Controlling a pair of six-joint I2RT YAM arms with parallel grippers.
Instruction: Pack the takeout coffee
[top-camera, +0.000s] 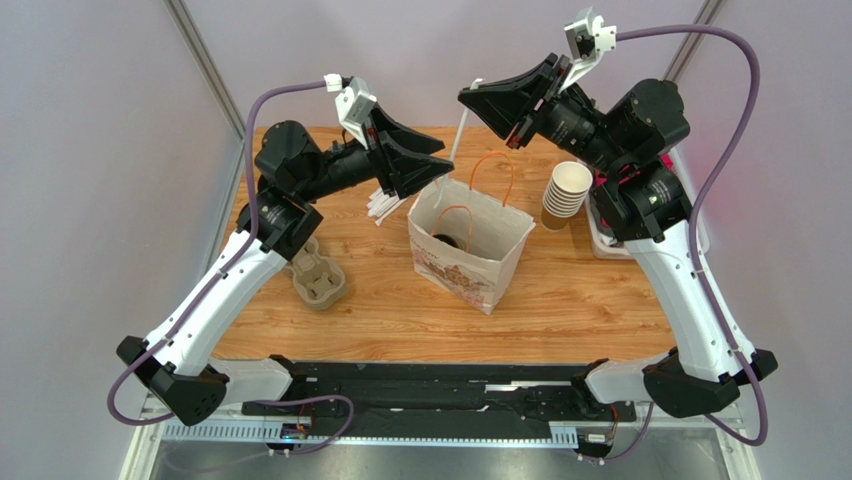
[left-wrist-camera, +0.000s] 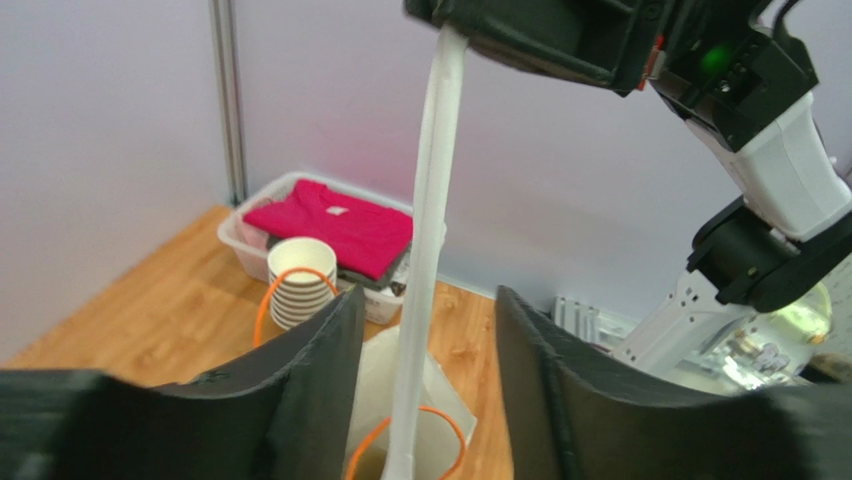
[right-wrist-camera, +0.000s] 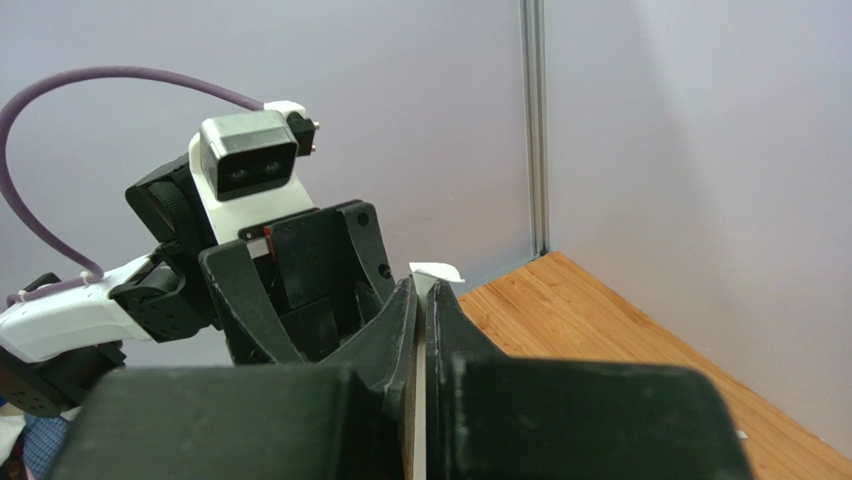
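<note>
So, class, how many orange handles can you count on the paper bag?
2. One handle stands above the paper bag's far rim; the other curls over its opening.

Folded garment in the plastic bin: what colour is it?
The folded garment is magenta-pink, clearest in the left wrist view.

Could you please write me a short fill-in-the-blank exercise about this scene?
1. The long white paper-wrapped straw is pinched by the ____.
2. The left end effector is ____, with one finger on either side of the straw.
3. The takeout coffee's round black lid shows ____ the white paper bag with orange handles.
Missing words: right end effector; open; inside.
</note>
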